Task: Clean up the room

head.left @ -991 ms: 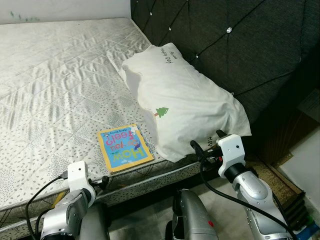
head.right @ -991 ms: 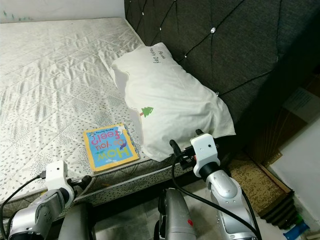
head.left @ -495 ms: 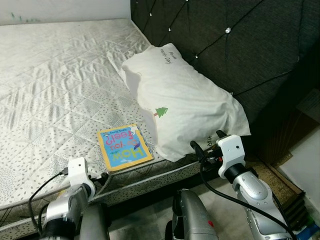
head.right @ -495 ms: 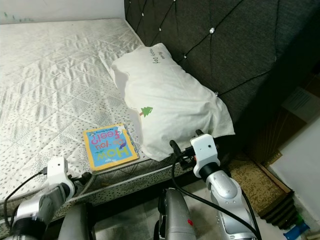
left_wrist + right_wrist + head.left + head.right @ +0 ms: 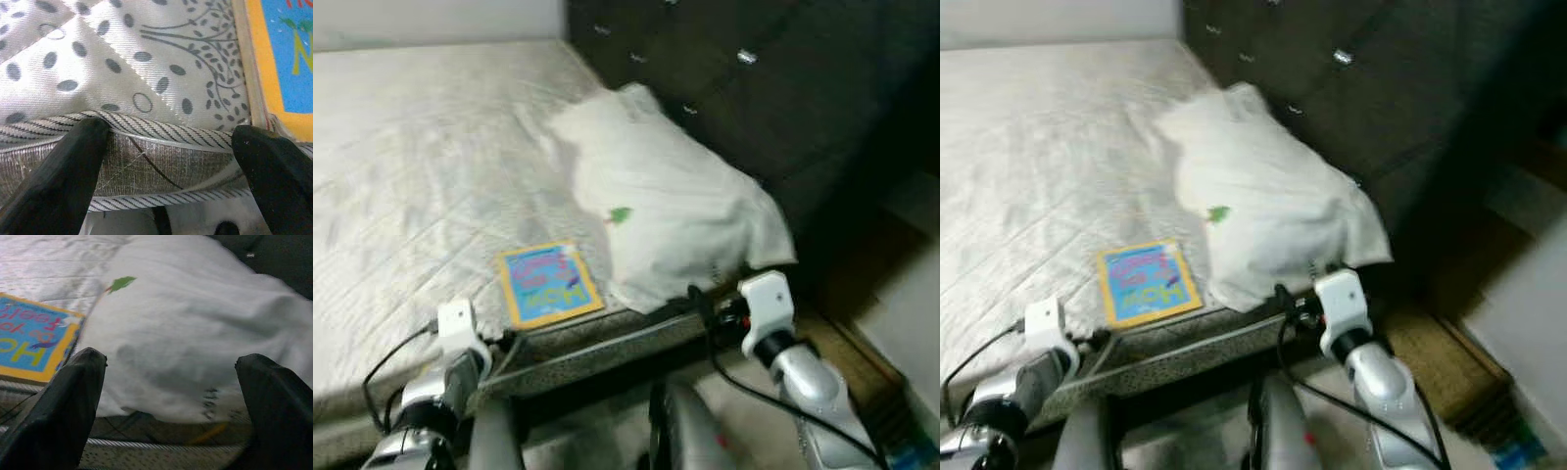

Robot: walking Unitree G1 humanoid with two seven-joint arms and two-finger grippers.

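**Black fingers spread at the mattress edge, nothing held**

Left gripper: fingers wide apart, empty, at the striped edge of the pale grey quilted mattress, just beside the book's corner. Right gripper: fingers wide apart, empty, near the mattress edge facing the white soft pillow. Blue-and-yellow flat children's book lies on the mattress, against the pillow's left side. Pillow leans on the dark tufted headboard. Head views are blurred.

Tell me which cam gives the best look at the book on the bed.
Left eye view: the whole book lies flat near the mattress edge beside the pillow, though blurred. Right eye view shows the same. Right wrist view catches part of the cover, lettering visible. Left wrist view shows one yellow-and-blue corner.
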